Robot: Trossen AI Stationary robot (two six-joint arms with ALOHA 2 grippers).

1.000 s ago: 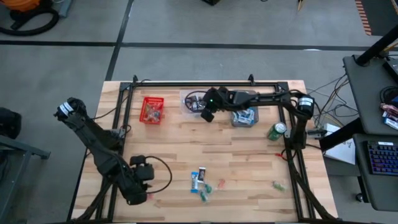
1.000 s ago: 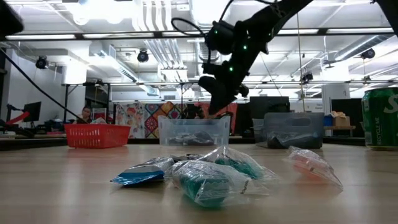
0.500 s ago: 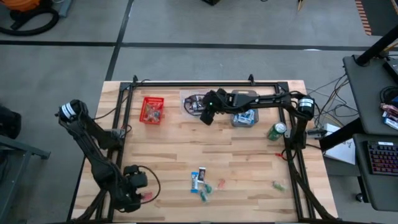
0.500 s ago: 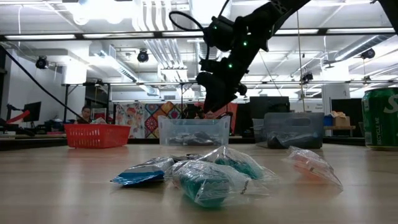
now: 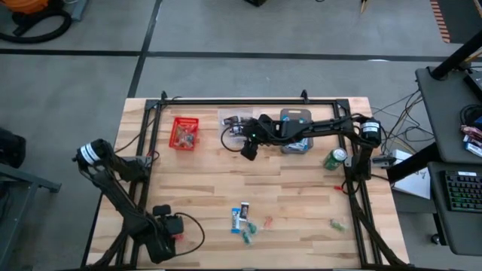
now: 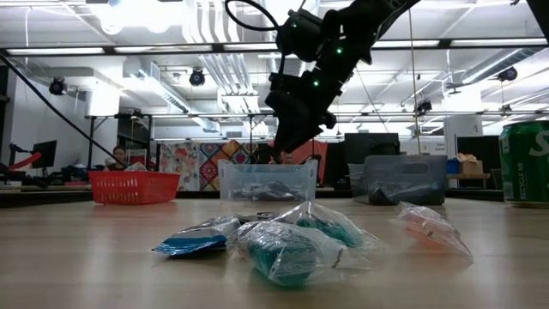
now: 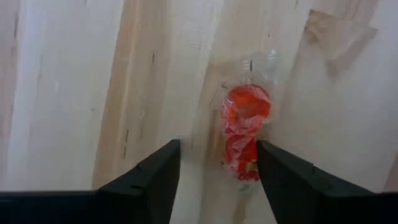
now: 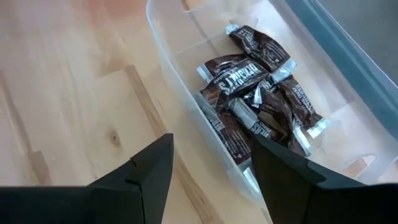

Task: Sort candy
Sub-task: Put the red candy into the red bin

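Left gripper (image 7: 214,171) hangs wide over a red candy (image 7: 244,130) near-left, ready to grab it. Right gripper (image 8: 211,165), wide and empty, hovers by the clear bin (image 8: 186,93) of brown candies (image 8: 261,93).

A lab or workshop: exposed ceiling ducts (image 6: 214,34) and strip lights, concrete floor (image 5: 226,30), a cabled desk (image 5: 452,150) beside the wooden table (image 5: 301,196).

I am holding my left gripper (image 5: 175,239) low in the frame's lower left, fingers apart. My right gripper (image 5: 247,151) is hanging near the top middle, fingers apart.
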